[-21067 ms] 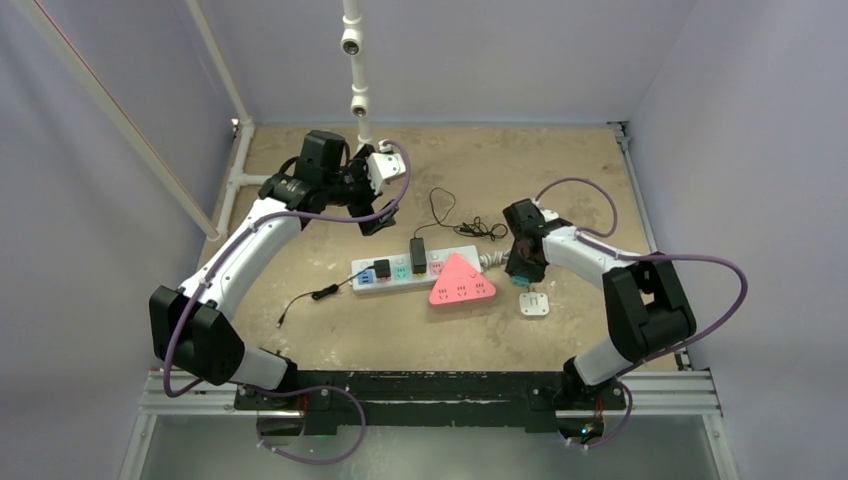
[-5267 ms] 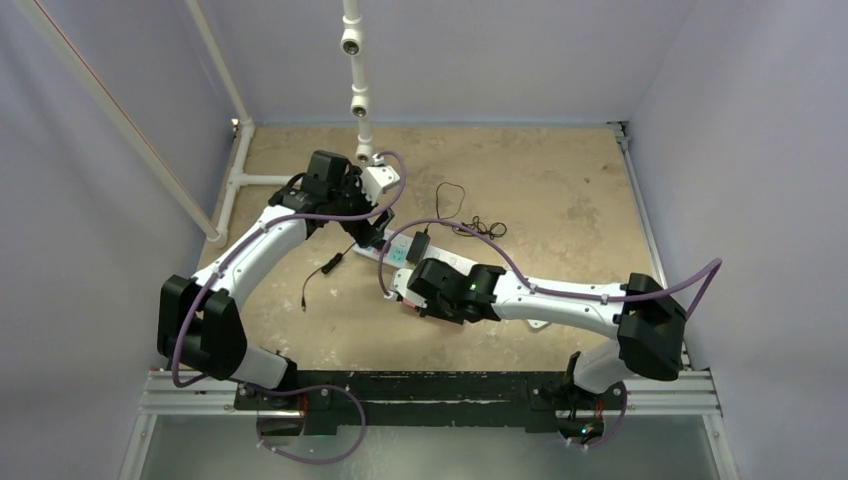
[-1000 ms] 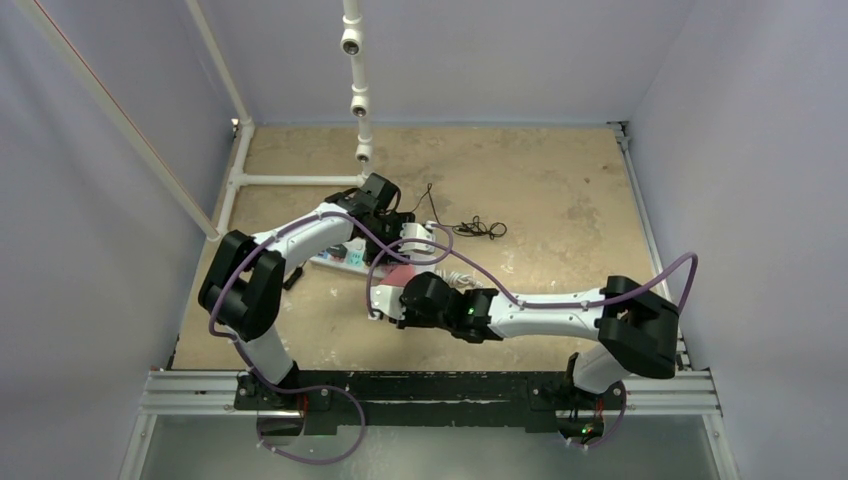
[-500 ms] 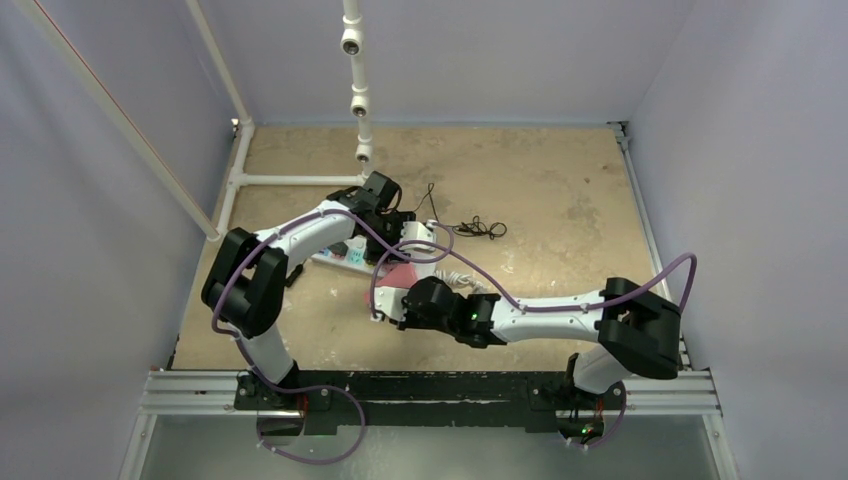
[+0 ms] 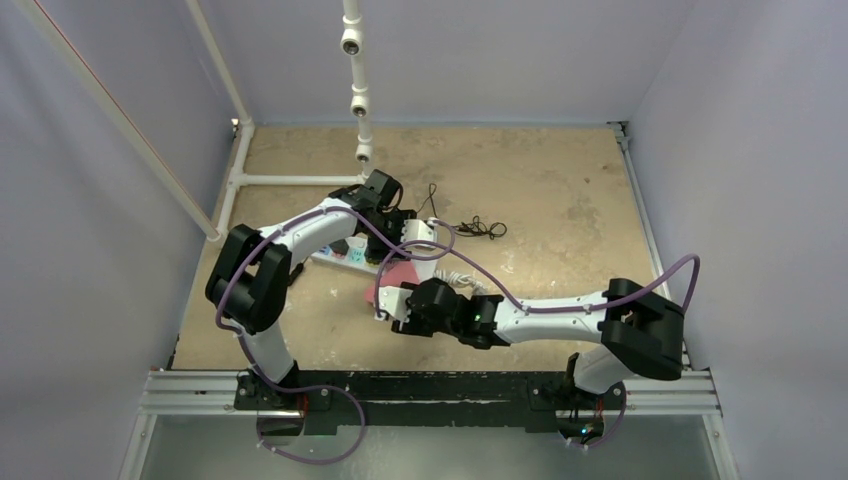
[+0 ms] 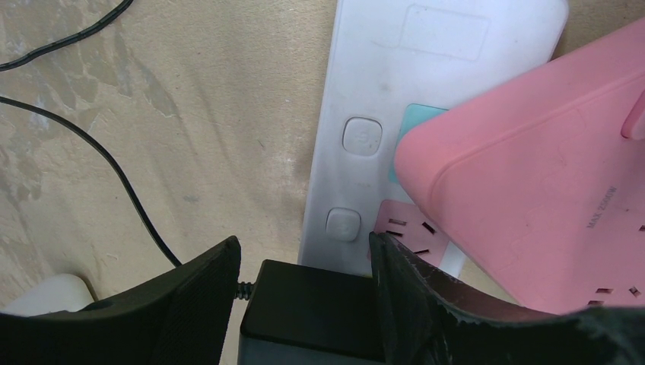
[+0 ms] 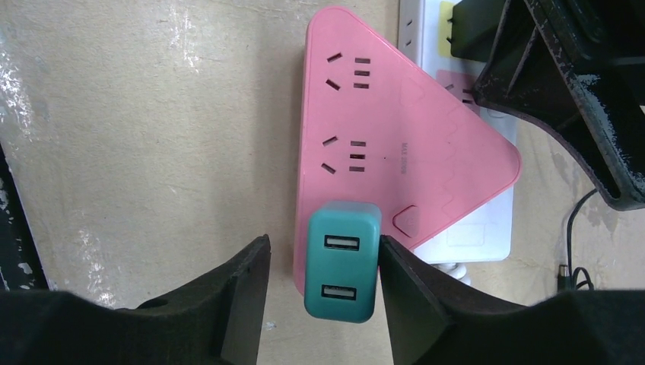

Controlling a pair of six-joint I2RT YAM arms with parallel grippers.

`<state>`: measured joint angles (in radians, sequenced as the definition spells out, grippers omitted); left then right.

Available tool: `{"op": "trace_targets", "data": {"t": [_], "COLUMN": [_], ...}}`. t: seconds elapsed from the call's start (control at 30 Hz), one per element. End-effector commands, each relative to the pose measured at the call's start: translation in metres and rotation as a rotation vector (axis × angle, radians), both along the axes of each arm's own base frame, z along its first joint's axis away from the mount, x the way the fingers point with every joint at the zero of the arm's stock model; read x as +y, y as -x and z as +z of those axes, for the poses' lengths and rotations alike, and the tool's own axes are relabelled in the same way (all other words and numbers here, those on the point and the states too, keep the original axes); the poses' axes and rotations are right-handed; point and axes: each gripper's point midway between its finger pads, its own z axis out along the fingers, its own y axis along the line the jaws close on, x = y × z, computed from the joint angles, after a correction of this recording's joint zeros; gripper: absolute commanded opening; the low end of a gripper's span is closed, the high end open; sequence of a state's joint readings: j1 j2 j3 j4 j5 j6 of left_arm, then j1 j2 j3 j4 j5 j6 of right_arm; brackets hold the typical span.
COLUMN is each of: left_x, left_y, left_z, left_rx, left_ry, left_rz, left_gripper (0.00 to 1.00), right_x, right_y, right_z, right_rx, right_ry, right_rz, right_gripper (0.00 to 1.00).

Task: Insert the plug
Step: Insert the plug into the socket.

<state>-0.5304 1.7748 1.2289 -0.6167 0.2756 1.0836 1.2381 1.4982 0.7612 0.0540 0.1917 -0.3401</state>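
Observation:
A teal USB charger plug stands at the edge of the pink triangular power strip. My right gripper is open around it. The right finger touches the plug and the left finger stands clear. My left gripper is open around a black adapter that sits in the white power strip, beside the pink strip. In the top view both grippers, the left and the right, meet over the strips at mid-table.
A thin black cable lies coiled behind the strips and runs past the left gripper. A white pipe frame stands at the back left. The left gripper's finger is close to the pink strip's far corner.
The right wrist has moved well toward the middle of the table, showing a little more of the pink strip. The left arm has stayed at the white strip.

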Motion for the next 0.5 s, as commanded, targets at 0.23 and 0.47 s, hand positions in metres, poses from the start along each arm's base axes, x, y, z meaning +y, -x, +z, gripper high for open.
{"op": "trace_targets", "data": {"t": [0.23, 0.47], "left_x": [0.021, 0.017], "left_y": [-0.007, -0.005], "left_z": [-0.02, -0.021], "left_rx": [-0.008, -0.006], "left_ry": [-0.077, -0.072], "left_rz": [0.028, 0.015], "left_gripper": [0.61, 0.61], "right_x": [-0.015, -0.007], "right_y": [0.009, -0.003], "right_z": [0.006, 0.032], "right_rx": [0.097, 0.105], "right_ry": [0.055, -0.001], "right_rz": [0.004, -0.002], "right_gripper": [0.53, 0.52]}}
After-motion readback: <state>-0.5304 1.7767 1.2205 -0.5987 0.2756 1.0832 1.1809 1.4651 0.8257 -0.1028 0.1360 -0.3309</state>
